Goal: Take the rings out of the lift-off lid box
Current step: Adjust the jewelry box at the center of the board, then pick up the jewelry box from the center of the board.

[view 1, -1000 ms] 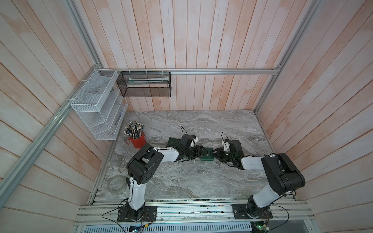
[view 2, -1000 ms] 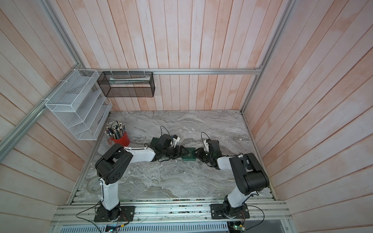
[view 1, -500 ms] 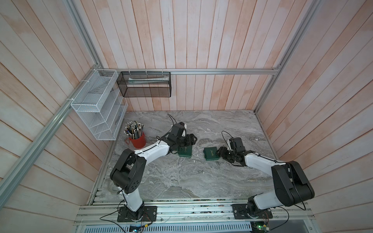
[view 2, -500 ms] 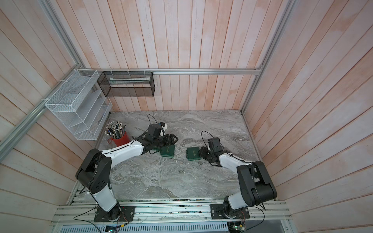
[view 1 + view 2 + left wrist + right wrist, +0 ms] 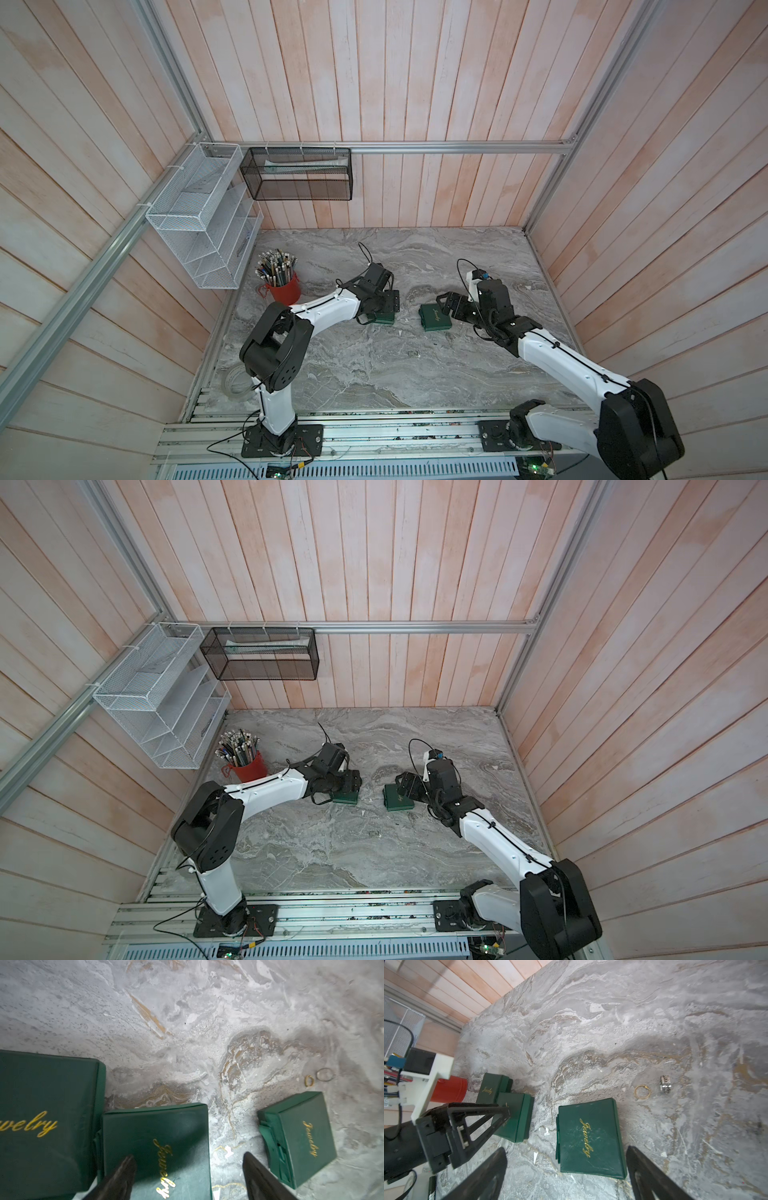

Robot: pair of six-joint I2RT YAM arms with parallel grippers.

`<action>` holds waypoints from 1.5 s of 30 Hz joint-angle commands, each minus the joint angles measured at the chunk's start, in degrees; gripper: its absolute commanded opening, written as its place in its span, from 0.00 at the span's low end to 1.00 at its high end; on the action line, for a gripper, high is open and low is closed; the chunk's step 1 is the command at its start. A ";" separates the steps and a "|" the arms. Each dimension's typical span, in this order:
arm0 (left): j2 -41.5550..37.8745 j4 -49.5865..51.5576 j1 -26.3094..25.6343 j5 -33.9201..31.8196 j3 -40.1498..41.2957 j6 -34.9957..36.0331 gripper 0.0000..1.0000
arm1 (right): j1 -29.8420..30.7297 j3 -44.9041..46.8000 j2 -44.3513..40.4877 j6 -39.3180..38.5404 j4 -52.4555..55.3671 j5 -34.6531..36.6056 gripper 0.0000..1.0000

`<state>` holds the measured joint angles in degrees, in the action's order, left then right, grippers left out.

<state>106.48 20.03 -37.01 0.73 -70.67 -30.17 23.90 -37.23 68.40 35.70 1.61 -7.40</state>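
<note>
Left hand [image 5: 188, 1156], right hand [image 5: 566, 1149] wide open, empty — rings [image 5: 665, 1084] on marble [image 5: 612, 1022] beside green box [image 5: 589, 1138]

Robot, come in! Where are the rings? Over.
Left gripper open, right gripper open, both empty. Gold ring and silver ring out on the table, beside the right gripper's green box. Two more green boxes at the left gripper, apart from rings.
</note>
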 commanded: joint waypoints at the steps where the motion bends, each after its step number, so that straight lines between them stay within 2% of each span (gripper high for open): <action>1: 3.43 6.69 -1.61 -6.68 -2.22 1.60 0.83 | 0.75 1.73 0.70 -0.22 -0.60 -0.95 0.92; 8: 3.92 10.71 -4.27 -16.98 -4.41 1.59 0.85 | 2.18 2.30 1.29 -0.19 -0.91 -0.11 0.92; 12: 3.92 11.16 -4.47 -18.13 -4.47 0.69 0.88 | 2.55 2.51 2.06 -0.20 -1.56 -0.44 0.93; 22: 4.77 8.57 -4.24 -16.30 -3.30 0.03 0.92 | 2.82 2.82 2.94 0.16 -1.79 -0.56 0.93; 29: 4.67 2.49 -2.76 -10.31 -1.10 -0.68 0.92 | 2.82 3.01 2.46 0.68 -1.89 -0.52 0.93; 34: 6.79 2.30 -2.36 -9.79 -2.20 -0.02 0.92 | 2.82 3.42 1.70 1.03 -2.13 -0.51 0.93; 45: 7.78 1.66 -2.69 -10.24 -1.88 -0.13 0.85 | 3.34 4.46 1.07 2.18 -3.92 -1.13 0.94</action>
<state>111.72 20.51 -39.55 -10.90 -73.01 -30.09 26.79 -33.41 69.84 37.30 -0.78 -7.66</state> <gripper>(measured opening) 0.863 0.935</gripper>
